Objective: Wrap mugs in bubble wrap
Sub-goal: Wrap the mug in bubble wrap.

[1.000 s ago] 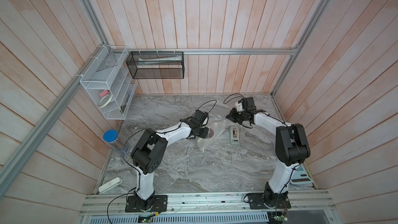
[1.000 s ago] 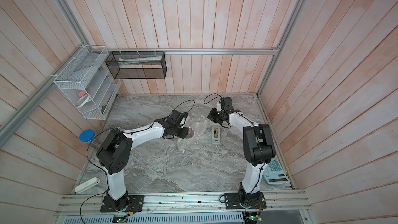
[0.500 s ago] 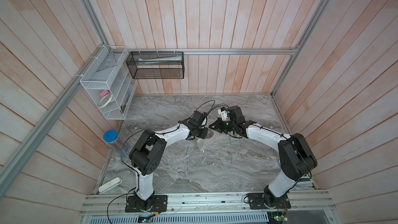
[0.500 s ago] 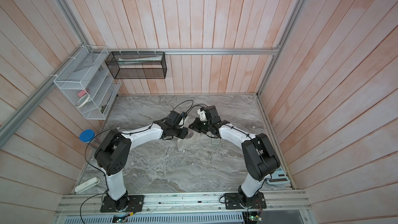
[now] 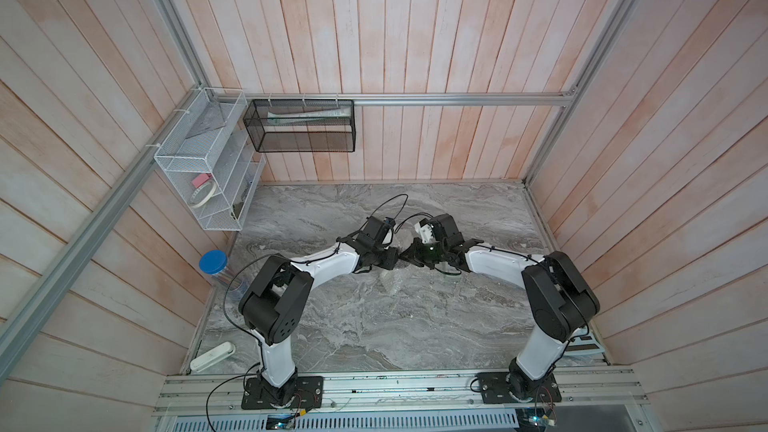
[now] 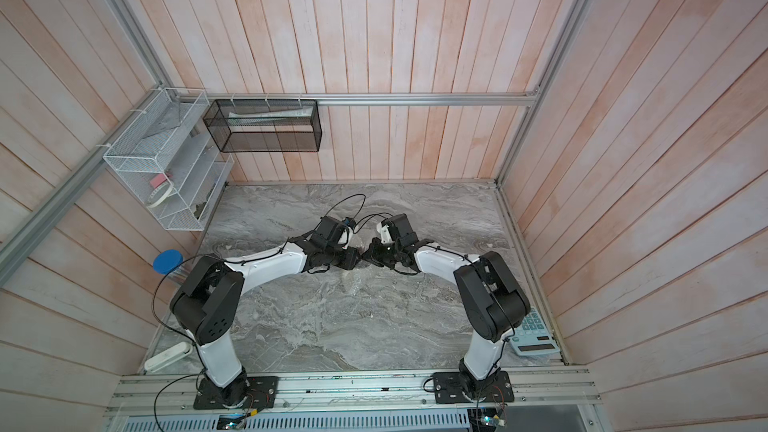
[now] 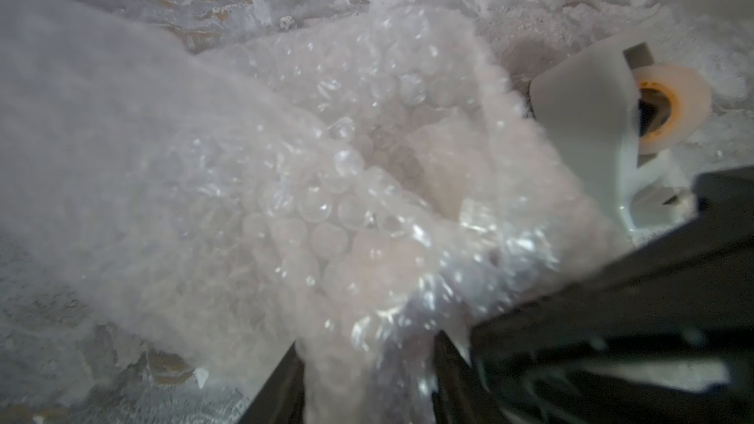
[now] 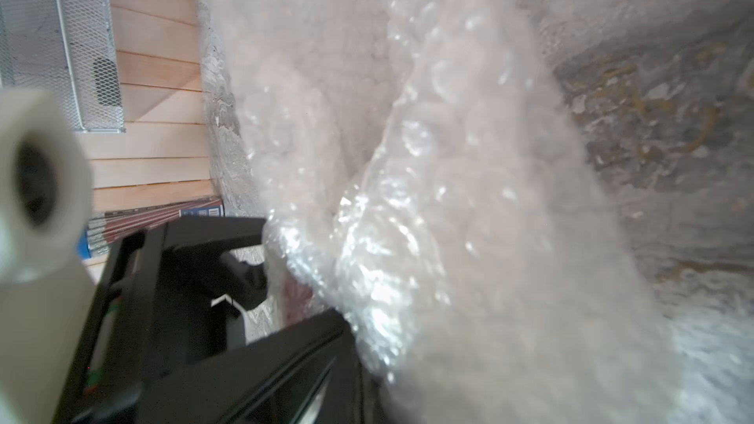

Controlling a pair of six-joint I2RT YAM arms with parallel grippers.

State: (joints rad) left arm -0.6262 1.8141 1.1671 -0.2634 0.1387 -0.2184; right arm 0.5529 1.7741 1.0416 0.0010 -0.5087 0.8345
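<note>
Nose to nose over the table (image 5: 374,326): right gripper (image 5: 409,257) pinched shut on bunched bubble wrap (image 7: 326,197), left gripper (image 5: 390,263) half-spread around the same bunch, hold unclear. Mug unseen, likely inside the wrap directly between the two grippers, equally near each; long axis indeterminable.

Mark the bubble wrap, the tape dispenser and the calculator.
bubble wrap (image 7: 326,205): left wrist view, on the bunched bubbly middle.
tape dispenser (image 7: 583,116): left wrist view, on its pale body beside the roll.
calculator (image 6: 535,332): in a top view, on its keypad.
</note>
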